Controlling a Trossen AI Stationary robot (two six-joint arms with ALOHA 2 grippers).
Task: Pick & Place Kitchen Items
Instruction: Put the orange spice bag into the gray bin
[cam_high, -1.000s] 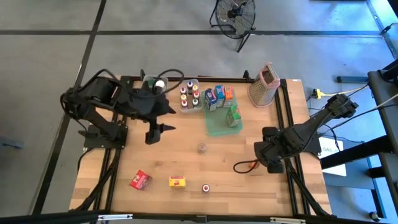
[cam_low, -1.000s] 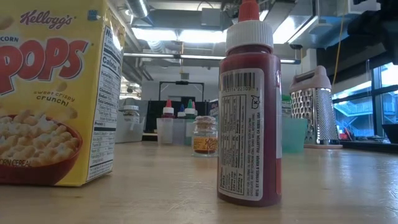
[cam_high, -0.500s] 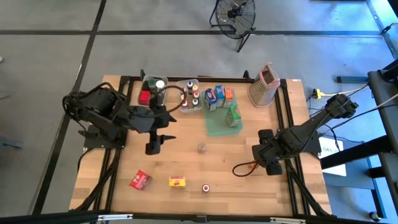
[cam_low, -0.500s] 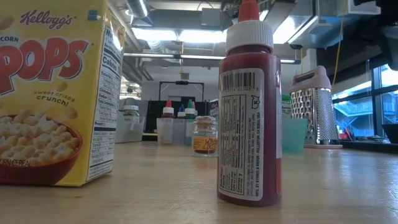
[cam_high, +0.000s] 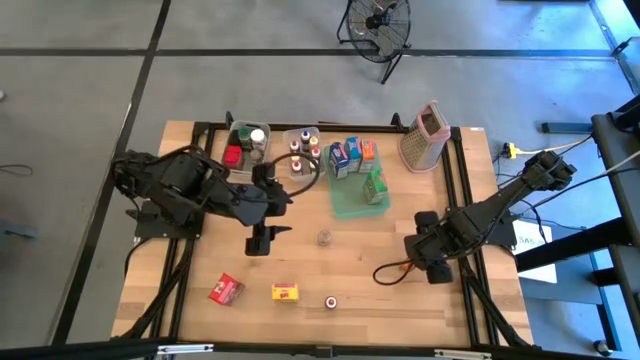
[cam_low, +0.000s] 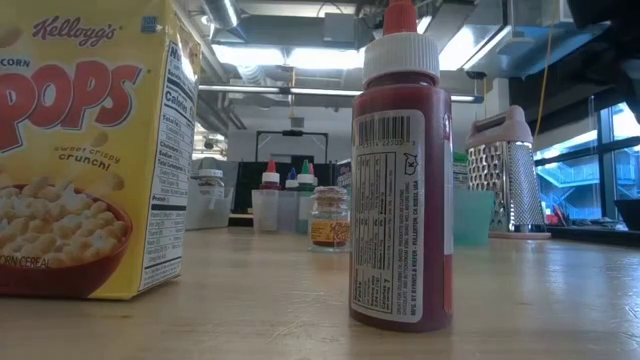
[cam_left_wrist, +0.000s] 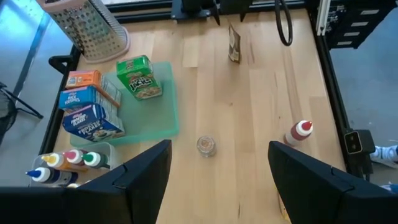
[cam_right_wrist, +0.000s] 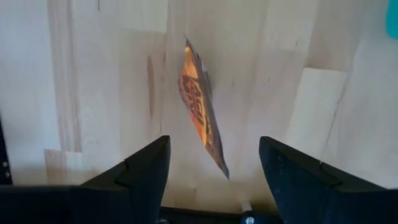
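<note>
My left gripper (cam_high: 262, 238) hangs open over the middle of the table, tilted down, left of a small glass spice jar (cam_high: 324, 237) (cam_left_wrist: 206, 145). My right gripper (cam_right_wrist: 214, 180) points down, open, over an orange packet (cam_right_wrist: 202, 127) that stands on its edge on the wood; its fingers are well above the packet without touching it. Along the near edge stand a red carton (cam_high: 226, 290), a yellow cereal carton (cam_high: 286, 292) (cam_low: 90, 150) and a red squeeze bottle (cam_high: 329, 301) (cam_low: 400, 170). Neither gripper shows in the low view.
A green tray (cam_high: 350, 205) holds blue, orange and green cartons. Clear bins (cam_high: 250, 140) with jars and small bottles stand at the far edge, and a box grater (cam_high: 424, 135) at the far right. A black cable loop (cam_high: 385, 270) lies beside the right gripper.
My left gripper has swung from beside the far bins toward the near edge and the right, closer to the glass jar, staying open. My right gripper has sunk a little over the packet.
</note>
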